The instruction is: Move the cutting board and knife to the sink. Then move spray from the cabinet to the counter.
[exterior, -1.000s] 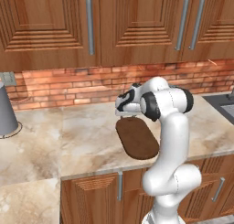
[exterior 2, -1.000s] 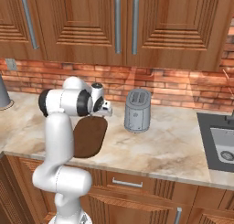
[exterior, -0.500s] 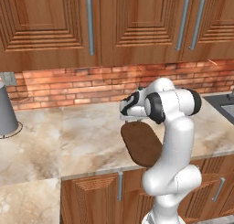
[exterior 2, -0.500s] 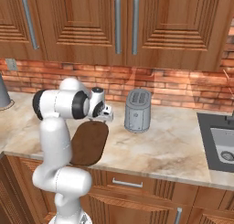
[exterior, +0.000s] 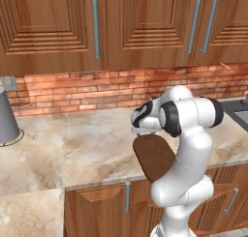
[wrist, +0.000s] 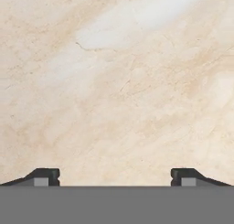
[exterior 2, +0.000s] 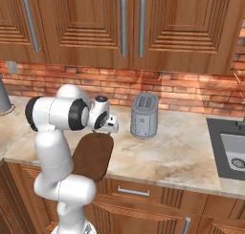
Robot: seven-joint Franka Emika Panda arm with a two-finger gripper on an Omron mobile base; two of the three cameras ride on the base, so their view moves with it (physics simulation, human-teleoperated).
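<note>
The dark brown oval cutting board (exterior: 155, 156) (exterior 2: 93, 154) lies at the counter's (exterior: 87, 144) front edge, its near end hanging over the cabinet fronts. My gripper (exterior: 138, 131) (exterior 2: 111, 128) points down just past the board's far end. In the hand view the gripper (wrist: 115, 175) is open, its fingertips (wrist: 45, 175) wide apart over bare beige counter (wrist: 119, 81) with nothing between them. The sink (exterior 2: 216, 147) (exterior: 240, 116) is at the far right. The wall cabinet (exterior 2: 129, 27) doors are shut, so the spray is hidden. The knife is out of view.
A grey toaster (exterior 2: 144, 115) stands by the brick wall, right of the board. A grey cylindrical container (exterior: 7, 121) (exterior 2: 3, 97) sits at the far left. My own white arm (exterior: 189, 149) rises just in front of the board.
The fingers have spread wider. The hand has dropped a little toward the counter. The cutting board sits slightly lower and nearer the front edge in both base views.
</note>
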